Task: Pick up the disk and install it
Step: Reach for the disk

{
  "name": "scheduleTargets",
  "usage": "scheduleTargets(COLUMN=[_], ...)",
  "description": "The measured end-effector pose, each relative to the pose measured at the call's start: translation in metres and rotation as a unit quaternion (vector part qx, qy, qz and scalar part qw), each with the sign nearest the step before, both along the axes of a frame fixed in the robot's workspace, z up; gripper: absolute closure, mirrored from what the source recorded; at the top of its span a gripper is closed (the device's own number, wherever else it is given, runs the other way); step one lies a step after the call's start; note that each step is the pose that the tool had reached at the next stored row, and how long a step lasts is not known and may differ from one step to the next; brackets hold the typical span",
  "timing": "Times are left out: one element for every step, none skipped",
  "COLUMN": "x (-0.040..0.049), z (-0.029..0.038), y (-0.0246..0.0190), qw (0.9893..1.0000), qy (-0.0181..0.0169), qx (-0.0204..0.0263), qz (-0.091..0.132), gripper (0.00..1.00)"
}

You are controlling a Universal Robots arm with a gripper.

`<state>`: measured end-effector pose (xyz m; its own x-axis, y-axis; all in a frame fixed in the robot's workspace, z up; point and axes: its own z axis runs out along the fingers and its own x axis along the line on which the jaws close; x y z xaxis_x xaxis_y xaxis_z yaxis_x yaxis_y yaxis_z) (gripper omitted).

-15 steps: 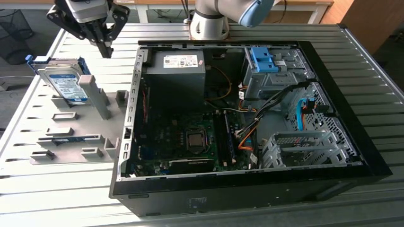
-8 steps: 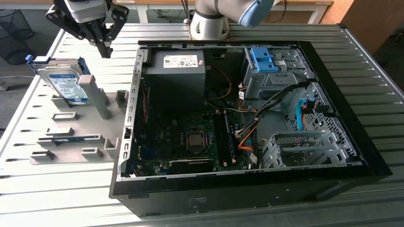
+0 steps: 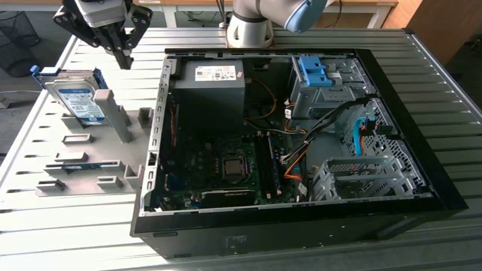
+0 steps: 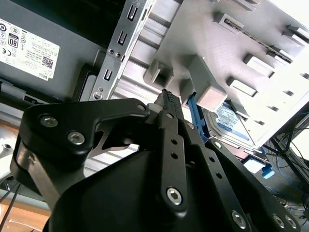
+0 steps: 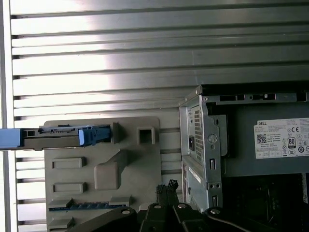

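The open black rectangular metal computer case (image 3: 301,240) is found lying on its side on the ribbed silver aluminium table (image 3: 68,237), and is taken as the reference. Inside it, towards its near wall, a dark green circuit board (image 3: 203,164) is seen lying flat. Towards its far wall a dark grey power-supply box with a white sticker (image 3: 211,90) is noted, and beside that box, on the exterior view's right, a bare bright blue plastic bracket (image 3: 315,70) is seated in a metal bay. Outside the case, just beside its wall on the exterior view's left, a flat pale grey plastic fixture plate with raised blocks (image 3: 90,169) is laid on the table. At the end of that plate level with the case's far wall, the disk (image 3: 75,99), a flat silver-metal drive with a white-and-blue label in a bright blue plastic caddy, is held on edge in the plate, tilted, and is not yet installed in the case; it is seen edge-on in the first wrist view (image 5: 63,137). The black metal gripper (image 3: 124,61) is recorded above the plate, between the disk and the case's far corner, apart from both; its fingers are pressed together with nothing between them, as is confirmed in both wrist views (image 4: 168,96) (image 5: 166,186). Beyond the case's far wall, the arm's pale grey round base (image 3: 249,28) is mounted on the table.
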<state>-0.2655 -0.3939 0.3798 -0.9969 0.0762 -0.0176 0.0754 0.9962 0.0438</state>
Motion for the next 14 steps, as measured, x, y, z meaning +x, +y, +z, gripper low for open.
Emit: scheduleTargets(x=[-0.0002, -0.0005, -0.0007, -0.0010, -0.0012, -0.0015, -0.0018, -0.0020, -0.0023, -0.0025, -0.0028, -0.0030, -0.0031, -0.0038], z=[0.0000, 0.0000, -0.0001, -0.0001, -0.0001, -0.0001, -0.0001, -0.0001, -0.0001, -0.0002, -0.0002, -0.0001, -0.0002, -0.0004], y=[0.0000, 0.0000, 0.0000, 0.0000, 0.0000, 0.0000, 0.0000, 0.0000, 0.0000, 0.0000, 0.0000, 0.0000, 0.0000, 0.0000], qw=[1.0000, 1.0000, 1.0000, 1.0000, 1.0000, 1.0000, 1.0000, 1.0000, 1.0000, 1.0000, 1.0000, 1.0000, 1.0000, 1.0000], qy=[0.0000, 0.0000, 0.0000, 0.0000, 0.0000, 0.0000, 0.0000, 0.0000, 0.0000, 0.0000, 0.0000, 0.0000, 0.0000, 0.0001], qx=[0.0000, 0.0000, 0.0000, 0.0000, 0.0000, 0.0000, 0.0000, 0.0000, 0.0000, 0.0000, 0.0000, 0.0000, 0.0000, 0.0000], qz=[0.000, 0.000, 0.000, 0.000, 0.000, 0.000, 0.000, 0.000, 0.000, 0.000, 0.000, 0.000, 0.000, 0.000], gripper=[0.89, 0.89, 0.89, 0.89, 0.89, 0.89, 0.89, 0.89, 0.89, 0.89, 0.89, 0.89, 0.89, 0.89])
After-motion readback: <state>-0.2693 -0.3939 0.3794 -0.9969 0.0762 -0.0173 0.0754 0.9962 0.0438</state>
